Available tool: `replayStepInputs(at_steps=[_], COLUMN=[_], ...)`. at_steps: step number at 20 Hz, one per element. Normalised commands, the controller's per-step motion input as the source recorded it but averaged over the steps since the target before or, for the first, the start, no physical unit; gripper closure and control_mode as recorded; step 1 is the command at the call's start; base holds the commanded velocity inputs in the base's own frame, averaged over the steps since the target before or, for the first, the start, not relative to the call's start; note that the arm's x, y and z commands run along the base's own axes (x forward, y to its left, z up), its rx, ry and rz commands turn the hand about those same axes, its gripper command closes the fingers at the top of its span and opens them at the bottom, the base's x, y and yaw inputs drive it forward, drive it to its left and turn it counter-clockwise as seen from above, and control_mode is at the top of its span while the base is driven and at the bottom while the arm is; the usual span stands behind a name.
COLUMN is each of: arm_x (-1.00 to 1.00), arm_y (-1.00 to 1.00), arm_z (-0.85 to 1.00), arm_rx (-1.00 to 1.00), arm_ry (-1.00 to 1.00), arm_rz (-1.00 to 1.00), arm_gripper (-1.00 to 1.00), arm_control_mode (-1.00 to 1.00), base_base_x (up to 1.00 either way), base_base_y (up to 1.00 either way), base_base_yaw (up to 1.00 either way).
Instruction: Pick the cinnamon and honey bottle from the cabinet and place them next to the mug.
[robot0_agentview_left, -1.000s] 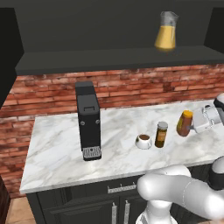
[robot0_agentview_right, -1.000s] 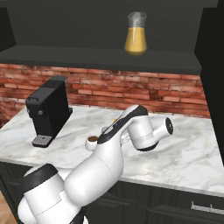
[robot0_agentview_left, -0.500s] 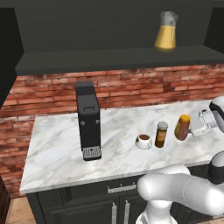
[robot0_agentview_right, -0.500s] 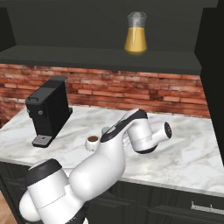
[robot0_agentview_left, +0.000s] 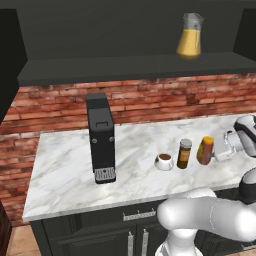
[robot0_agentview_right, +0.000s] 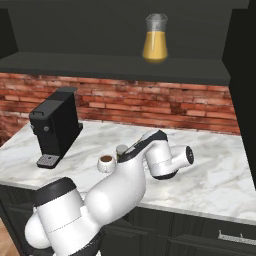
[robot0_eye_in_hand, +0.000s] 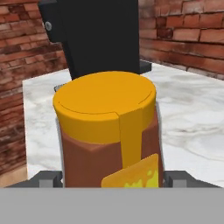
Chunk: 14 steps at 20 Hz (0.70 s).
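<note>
Gripped around the small amber-orange honey bottle (robot0_eye_in_hand: 109, 131) with its yellow cap, the robot's two-finger gripper (robot0_agentview_left: 216, 152) holds it from the right, low over the white marble counter (robot0_agentview_left: 65, 165); in the hand view the bottle sits square between the two dark finger tips, its cap close to the lens. Whether its base already rests on the stone or hangs just above it cannot be told.

Just beside the bottle, on its left in the left base view, stands the small dark brown cinnamon jar (robot0_agentview_left: 184, 153) with a grey lid, upright and apart from the bottle by a narrow gap. Next along is the small white mug (robot0_agentview_left: 164, 161) of dark brown liquid, near the jar but not touching it. Farther left rises a tall black coffee machine (robot0_agentview_left: 101, 137), well apart from the three, against a red brick wall (robot0_agentview_left: 55, 107).

Above, the dark grey open cabinet (robot0_agentview_left: 125, 67) carries a glass pitcher of orange liquid (robot0_agentview_left: 190, 36) on its long shelf board.

With both items down beside the mug, the task looks nearly complete; what remains is the release. The risk lies in the tight spacing: a sideways drift toward the jar could knock it into the mug and spill the drink, and a let-go while the bottle hangs above the counter or leans could tip it. A finger dragging on withdrawal could do the same.
</note>
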Motion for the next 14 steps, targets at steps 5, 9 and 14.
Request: replayStepInputs(at_steps=[5, 9, 14], arm_x=[0.17, 0.20, 0.01], arm_y=[0.00, 0.00, 0.00], arm_z=[-0.10, -0.02, -0.06], arm_rx=[0.00, 0.00, 0.00], arm_ry=[0.00, 0.00, 0.00], arm_rz=[0.00, 0.00, 0.00], arm_gripper=[1.00, 1.00, 1.00], arm_control_mode=[-1.00, -1.00, -1.00], base_base_x=[0.00, 0.00, 0.00], base_base_y=[0.00, 0.00, 0.00], base_base_yaw=[0.00, 0.00, 0.00])
